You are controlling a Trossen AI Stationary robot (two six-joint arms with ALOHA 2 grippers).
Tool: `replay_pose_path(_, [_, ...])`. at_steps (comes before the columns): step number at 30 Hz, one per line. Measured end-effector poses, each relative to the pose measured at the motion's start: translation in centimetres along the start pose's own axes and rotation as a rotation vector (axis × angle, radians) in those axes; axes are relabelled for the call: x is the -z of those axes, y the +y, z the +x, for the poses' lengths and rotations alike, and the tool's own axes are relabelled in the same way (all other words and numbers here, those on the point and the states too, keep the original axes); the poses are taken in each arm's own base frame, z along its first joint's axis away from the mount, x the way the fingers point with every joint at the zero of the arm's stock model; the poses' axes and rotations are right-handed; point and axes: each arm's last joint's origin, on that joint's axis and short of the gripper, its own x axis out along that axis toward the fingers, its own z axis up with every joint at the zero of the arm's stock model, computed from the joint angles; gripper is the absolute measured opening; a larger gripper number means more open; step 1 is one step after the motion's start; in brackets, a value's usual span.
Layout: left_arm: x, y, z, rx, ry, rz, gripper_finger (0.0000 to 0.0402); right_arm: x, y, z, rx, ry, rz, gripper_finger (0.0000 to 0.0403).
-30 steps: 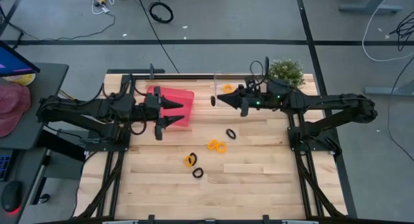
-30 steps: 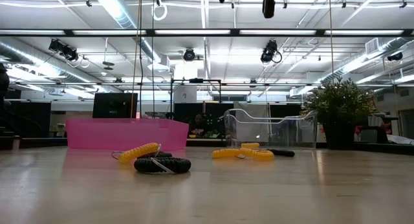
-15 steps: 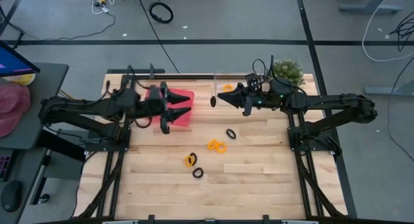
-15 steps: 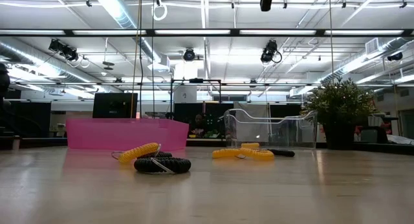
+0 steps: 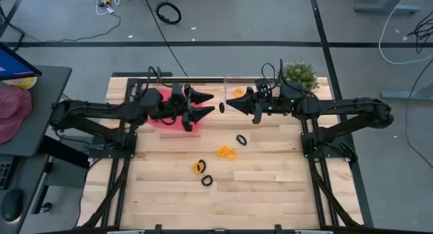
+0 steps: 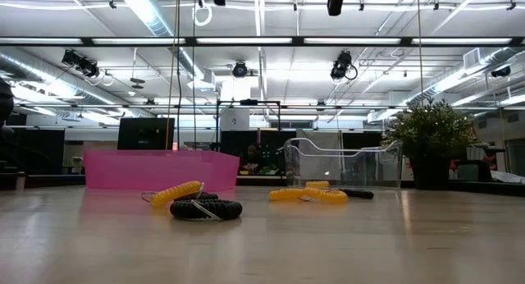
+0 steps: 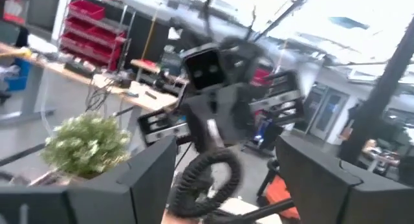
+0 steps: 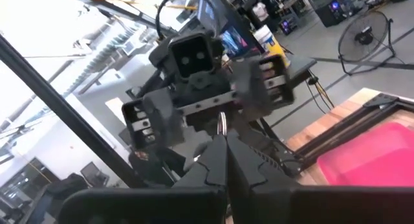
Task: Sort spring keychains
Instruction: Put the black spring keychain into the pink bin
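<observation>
High view shows us a handover: our right gripper (image 5: 224, 105), fingers together on a black keychain (image 5: 221, 107), faces our left gripper (image 5: 208, 105), fingers apart, which should close squarely before the right lets go.

table (image 5: 270, 186): pale wood, matt | pink bin (image 6: 160, 169): translucent plastic | clear bin (image 6: 340, 161): glossy plastic

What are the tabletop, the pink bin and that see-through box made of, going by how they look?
The tabletop looks like pale wood: long butted planks with visible grain and a dull sheen. The pink bin seems to be translucent plastic, as light glows through its smooth thin walls. The see-through box is probably clear hard plastic, since the room shows through it and its rim catches highlights; glass cannot be excluded.
</observation>
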Motion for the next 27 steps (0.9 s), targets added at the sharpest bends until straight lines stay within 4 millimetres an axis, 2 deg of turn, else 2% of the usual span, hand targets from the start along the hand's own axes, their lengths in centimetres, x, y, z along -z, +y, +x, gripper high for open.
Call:
replay_pose_path(5, [0.6, 1.0, 0.7, -0.016, 0.024, -0.075, 0.0272, 0.4, -0.2, 0.4, 0.0, 0.021, -0.005, 0.0])
replay_pose_path(14, [0.8, 1.0, 0.8, 0.0, 0.035, -0.088, 0.0271, 0.7, -0.4, 0.7, 0.001, 0.032, -0.024, 0.0])
replay_pose_path(27, [1.6, 1.3, 1.6, 0.014, 0.025, -0.088, 0.022, 0.6, -0.3, 0.7, -0.015, 0.017, -0.041, 0.0])
